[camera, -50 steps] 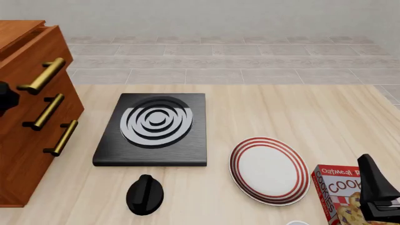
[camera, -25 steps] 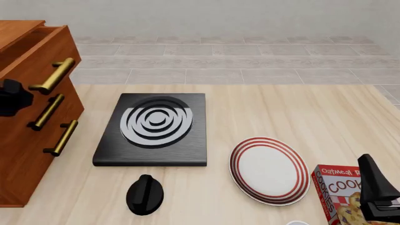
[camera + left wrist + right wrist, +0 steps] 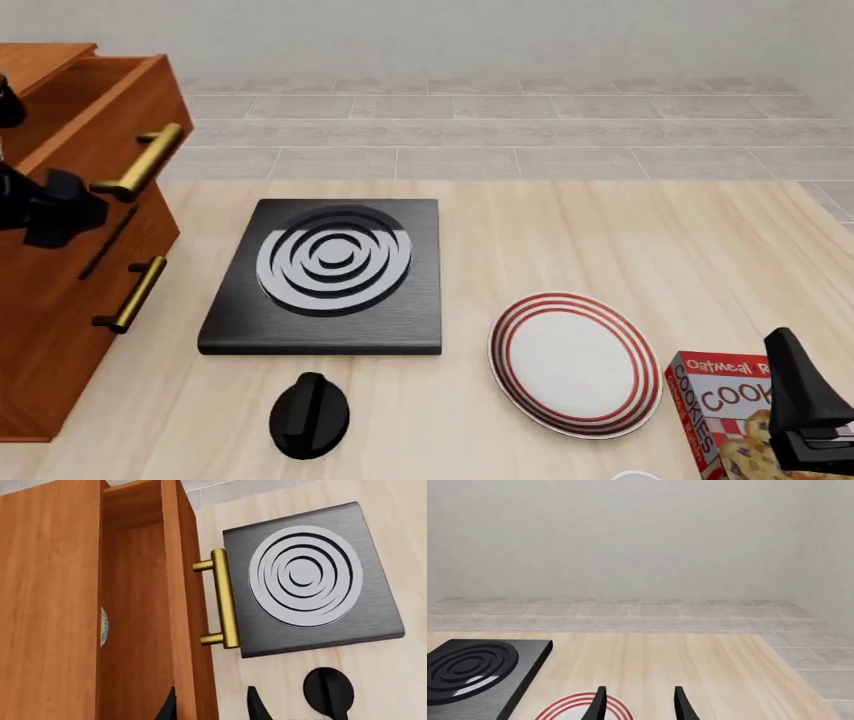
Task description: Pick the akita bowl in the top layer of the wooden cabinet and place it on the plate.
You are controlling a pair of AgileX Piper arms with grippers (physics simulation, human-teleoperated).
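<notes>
Wood cabinet: the wooden cabinet [image 3: 60, 250] fills the 9 o'clock side of the front view, reddish-brown, with three brass handles.
Top layer: the top layer [image 3: 100, 105] stands partly pulled out; its handle [image 3: 223, 597] shows whole in the left wrist view.
Stove: a black stove [image 3: 327, 272] lies in the middle of the table.
Plate: the plate [image 3: 574, 362] sits at about 5 o'clock of the stove, near but apart from it.
Left gripper: my left gripper [image 3: 210, 705] has its fingers spread, one on each side of the drawer front, holding nothing.
Right gripper: my right gripper [image 3: 637, 702] is parted too, empty, by the cookie box, right of the plate.
Akita bowl: only a thin patterned sliver of the akita bowl [image 3: 103, 626] shows, inside the drawer under the cabinet top.
Step, as I judge: the drawer seems not open enough; I should pull straight outward until the bowl is uncovered, then reach from above.
Views: only the left wrist view shows the bowl; the front view hides it behind the drawer wall.
</notes>
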